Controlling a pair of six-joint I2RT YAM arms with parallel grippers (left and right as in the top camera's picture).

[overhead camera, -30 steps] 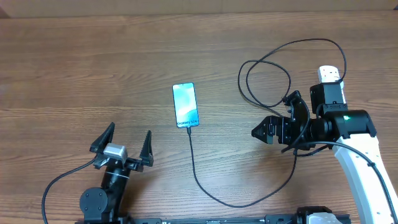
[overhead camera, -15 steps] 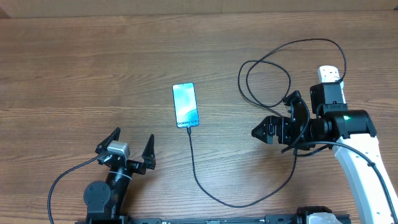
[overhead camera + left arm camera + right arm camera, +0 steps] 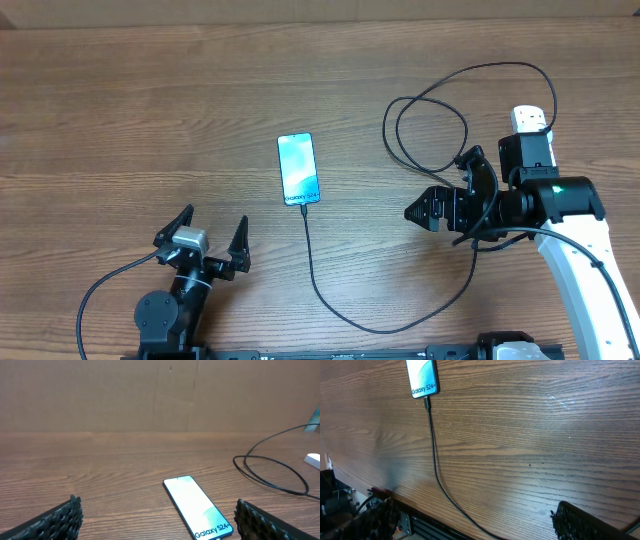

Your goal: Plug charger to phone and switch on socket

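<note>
The phone (image 3: 298,168) lies face up with its screen lit in the middle of the wooden table; it also shows in the left wrist view (image 3: 197,507) and the right wrist view (image 3: 422,377). The charger (image 3: 312,270), a thin black cable (image 3: 435,460), meets the phone's lower edge with its tip. From there it curves right and loops up toward the socket (image 3: 530,118), a white block mostly hidden behind my right arm. My left gripper (image 3: 205,238) is open near the front edge, well short of the phone. My right gripper (image 3: 442,190) is open above bare table, left of the socket.
The cable's loops (image 3: 275,467) lie on the table between the phone and the socket. A white corner of the power strip (image 3: 314,459) shows at the right edge of the left wrist view. The table's front edge and arm mounts (image 3: 380,510) are near.
My left gripper has come down a little and turned slightly, still open. The right arm, phone and cable have not moved.
</note>
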